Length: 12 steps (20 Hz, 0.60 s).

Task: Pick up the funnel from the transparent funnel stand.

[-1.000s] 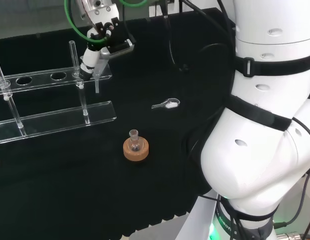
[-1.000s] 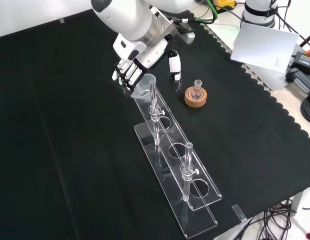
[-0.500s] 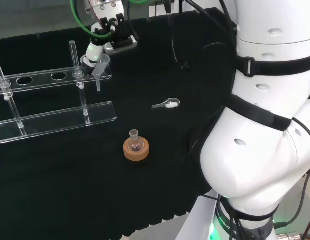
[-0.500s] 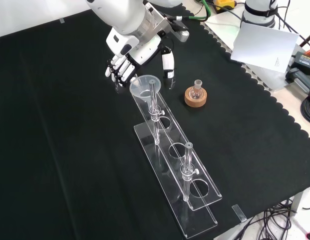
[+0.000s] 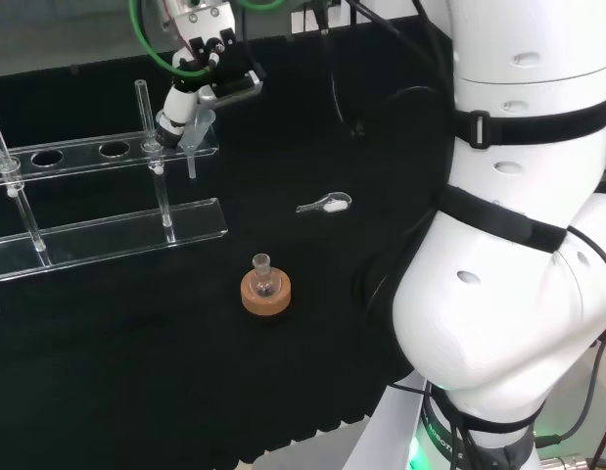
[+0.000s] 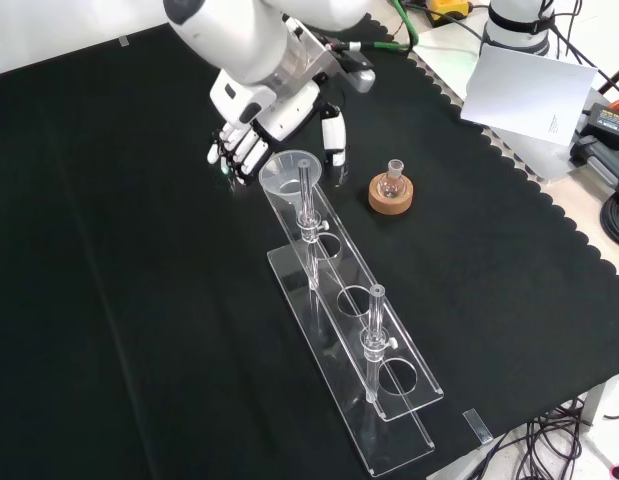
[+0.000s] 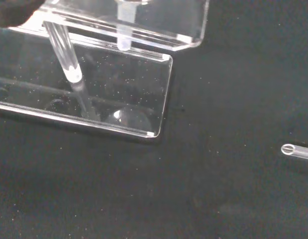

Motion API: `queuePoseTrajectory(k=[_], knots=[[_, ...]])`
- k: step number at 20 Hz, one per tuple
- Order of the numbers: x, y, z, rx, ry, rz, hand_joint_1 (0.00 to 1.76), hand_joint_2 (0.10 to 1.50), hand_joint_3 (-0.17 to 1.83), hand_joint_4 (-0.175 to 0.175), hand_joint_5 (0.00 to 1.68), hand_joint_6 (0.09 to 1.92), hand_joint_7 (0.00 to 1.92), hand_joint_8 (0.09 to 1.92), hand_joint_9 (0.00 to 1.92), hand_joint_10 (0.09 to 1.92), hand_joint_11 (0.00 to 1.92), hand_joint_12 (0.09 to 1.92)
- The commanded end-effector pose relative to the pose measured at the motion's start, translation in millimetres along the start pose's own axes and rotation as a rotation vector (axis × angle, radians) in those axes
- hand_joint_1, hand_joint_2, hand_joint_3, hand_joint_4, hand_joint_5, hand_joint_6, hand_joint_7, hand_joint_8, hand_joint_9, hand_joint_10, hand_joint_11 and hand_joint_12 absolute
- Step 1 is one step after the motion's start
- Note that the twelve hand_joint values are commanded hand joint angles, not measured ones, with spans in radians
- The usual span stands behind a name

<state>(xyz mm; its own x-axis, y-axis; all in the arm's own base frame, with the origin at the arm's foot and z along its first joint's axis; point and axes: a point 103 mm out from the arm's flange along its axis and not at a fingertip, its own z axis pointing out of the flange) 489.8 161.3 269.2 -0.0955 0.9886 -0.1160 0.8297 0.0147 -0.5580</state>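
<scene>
In the front view the hand, fingers relaxed, hangs behind the funnel, grasping nothing.

- Funnel: clear, glossy plastic or glass.
- Funnel stand: transparent, smooth, shiny acrylic.
- Worktop: matt black cloth.
- Flask stand: rough cork.
</scene>
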Motion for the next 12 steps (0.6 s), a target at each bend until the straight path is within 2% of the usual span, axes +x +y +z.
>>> queuePoseTrajectory(k=[1, 3, 7, 12], knots=[[3.7, 2.4, 5.3, 0.014, -0.015, 0.002, 0.64, 0.71, 0.03, -0.015, 0.06, 0.09, 0.1, 0.54, 0.0, 0.61, 0.0, 0.09], [-4.8, 1.2, 5.1, 0.013, -0.011, 0.012, 0.64, 0.71, 0.03, -0.015, 0.06, 0.09, 0.1, 0.54, 0.0, 0.6, 0.0, 0.09], [-7.0, 2.4, 3.7, 0.007, 0.007, 0.01, 0.64, 0.71, 0.03, -0.014, 0.06, 0.09, 0.1, 0.54, 0.0, 0.6, 0.0, 0.09], [-12.0, 6.0, 4.9, 0.007, -0.041, -0.005, 0.64, 0.71, 0.03, -0.007, 0.09, 0.09, 0.16, 0.56, 0.0, 0.61, 0.0, 0.09]])
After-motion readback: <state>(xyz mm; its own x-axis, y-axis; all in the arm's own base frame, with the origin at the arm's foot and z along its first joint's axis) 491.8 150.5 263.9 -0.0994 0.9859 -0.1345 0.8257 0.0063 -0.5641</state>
